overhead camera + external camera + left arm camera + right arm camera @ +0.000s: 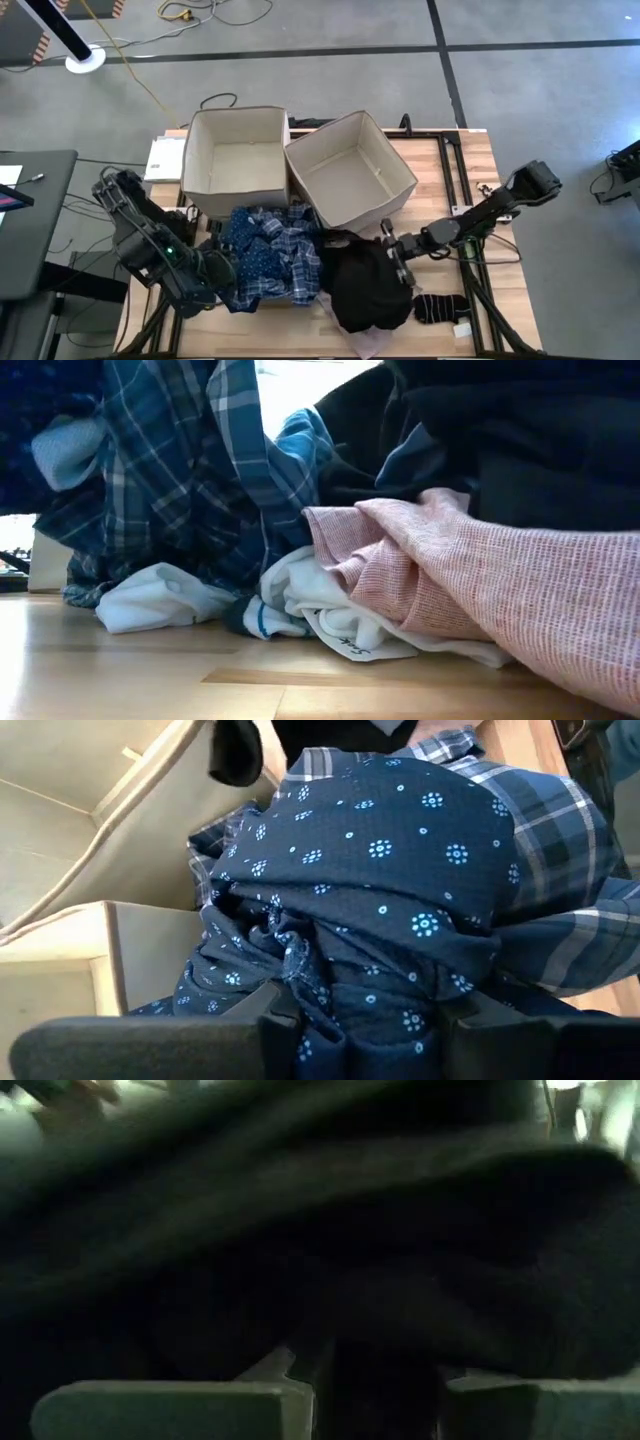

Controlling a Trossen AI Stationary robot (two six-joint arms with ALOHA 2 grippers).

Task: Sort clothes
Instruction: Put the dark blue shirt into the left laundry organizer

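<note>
Clothes (300, 262): heaped along table (470, 160) front edge; soft, light, limp; best pinched at bunched folds. Left claw (300, 982) clamped on dark blue patterned piece (370, 870). Right claw (398, 257) at black garment (365, 285), closure not discernible.

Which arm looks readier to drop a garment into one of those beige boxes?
Probably the left. Its end effector is shut on the dark blue dotted fabric piece, beside the left beige fabric box. The right end effector sits against the large black garment.
</note>
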